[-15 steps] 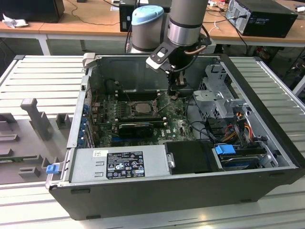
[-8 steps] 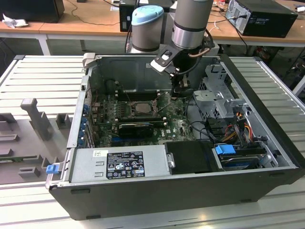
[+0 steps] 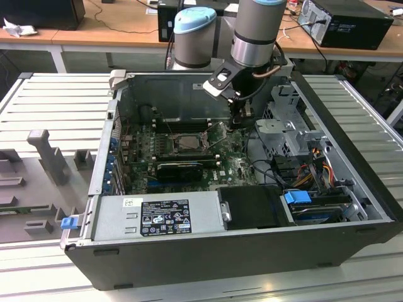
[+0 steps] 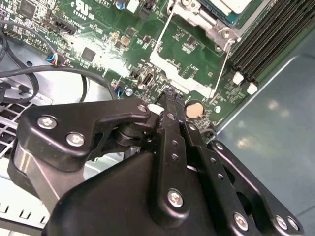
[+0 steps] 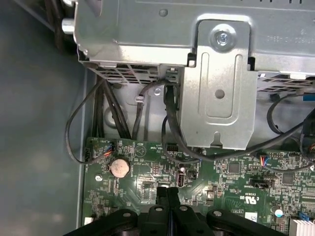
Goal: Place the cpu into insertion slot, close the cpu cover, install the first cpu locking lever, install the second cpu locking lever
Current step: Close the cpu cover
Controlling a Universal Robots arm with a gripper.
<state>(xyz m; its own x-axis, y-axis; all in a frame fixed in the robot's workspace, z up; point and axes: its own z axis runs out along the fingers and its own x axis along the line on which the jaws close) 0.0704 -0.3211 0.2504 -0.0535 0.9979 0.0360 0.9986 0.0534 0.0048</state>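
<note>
Green circuit board is carrying the insertion slot (image 3: 188, 142), lying to the exterior view's left of the arm, beside the long black memory slots (image 4: 268, 37). In the second wrist view the cpu (image 4: 236, 4) is already lying in it, pale face up, and the silvery cpu cover (image 4: 204, 23) seems to be standing open on the gripper's side of it. A thin wire locking lever (image 4: 223, 69) is running from the socket's corner out toward the fingertips. It looks not yet latched, and the cover-closing step is probably the one in hand.

Further to the exterior view's right, the gripper (image 5: 167, 194) is hanging low over the board near a coin battery (image 5: 119, 167), its fingers pressed together with nothing between them. Doing this well is probably calling for the closed tips as a pusher: meeting the open cover near its free edge, swinging it down over the cpu, and steering clear of the small board parts and the loose cables (image 5: 172, 123) by the grey drive cage (image 5: 219, 88).
</note>
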